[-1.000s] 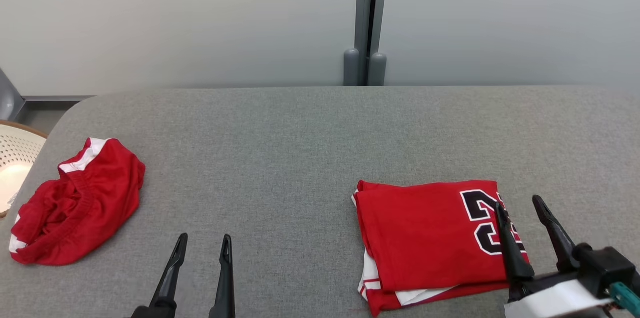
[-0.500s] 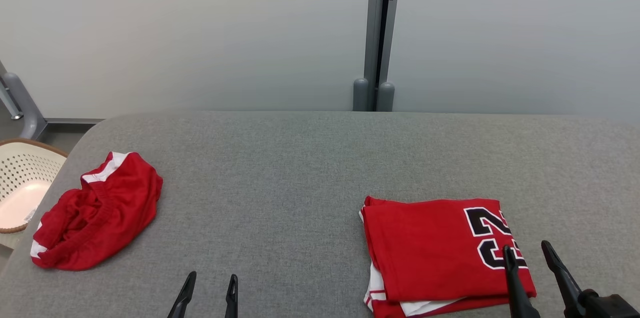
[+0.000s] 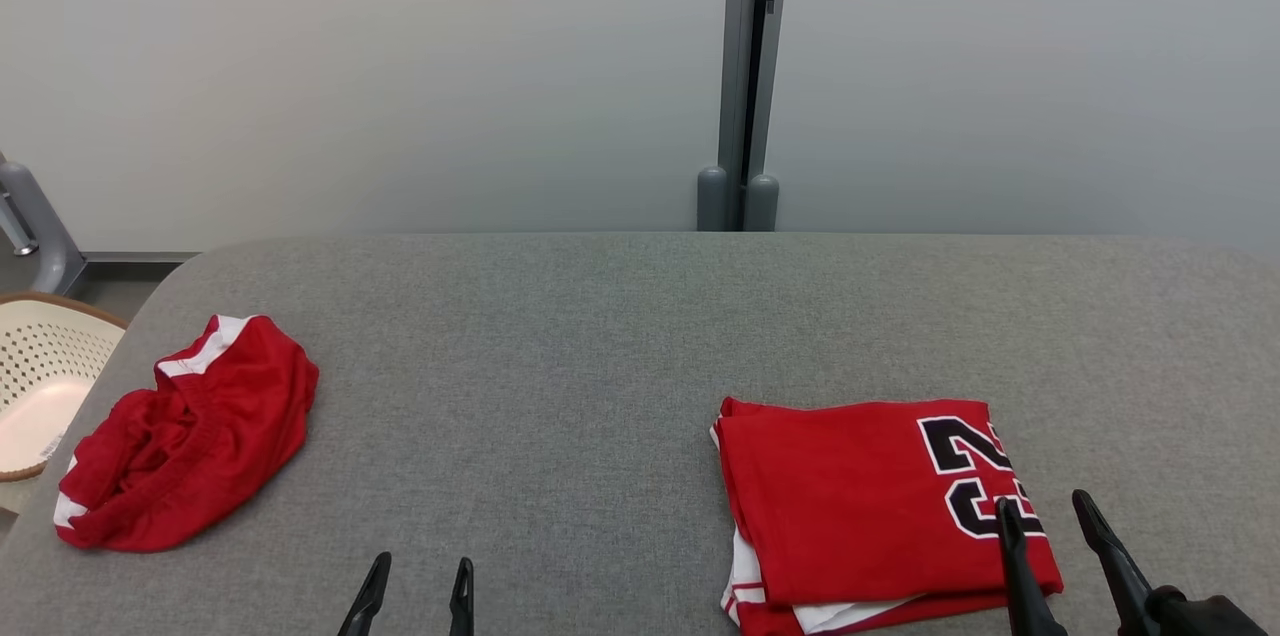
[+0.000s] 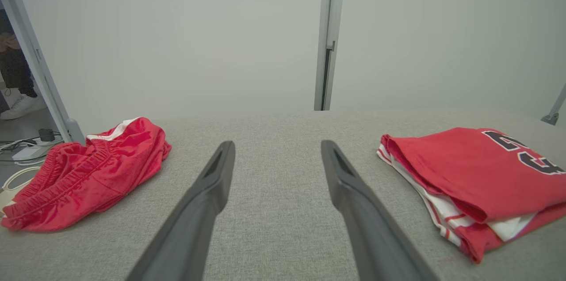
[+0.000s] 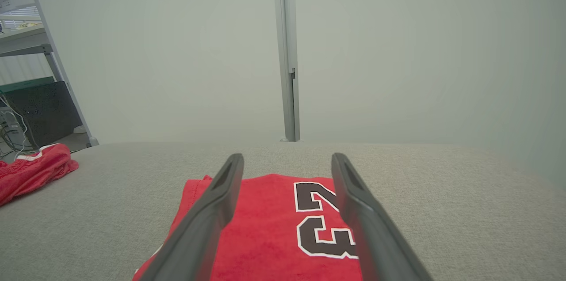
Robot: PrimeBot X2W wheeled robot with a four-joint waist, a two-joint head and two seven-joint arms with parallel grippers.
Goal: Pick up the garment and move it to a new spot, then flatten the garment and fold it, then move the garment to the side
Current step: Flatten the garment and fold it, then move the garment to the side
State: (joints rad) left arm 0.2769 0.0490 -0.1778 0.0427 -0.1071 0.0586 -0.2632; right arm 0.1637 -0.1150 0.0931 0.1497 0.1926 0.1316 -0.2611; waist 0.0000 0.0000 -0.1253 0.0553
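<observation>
Perforated basket (image 3: 45,356) at 9 o'clock, off the table edge: contents unclear. Left gripper (image 3: 423,559) and right gripper (image 3: 1042,498): jaws apart, empty.

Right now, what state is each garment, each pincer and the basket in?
Jersey: folded, lying flat on the table's right side, number up.
Shorts: crumpled in a heap at the table's left end.
Left pincer: open, holding nothing, over bare table.
Right pincer: open, holding nothing, over the jersey.
Basket: upright beside the table's left end; contents unclear.
</observation>
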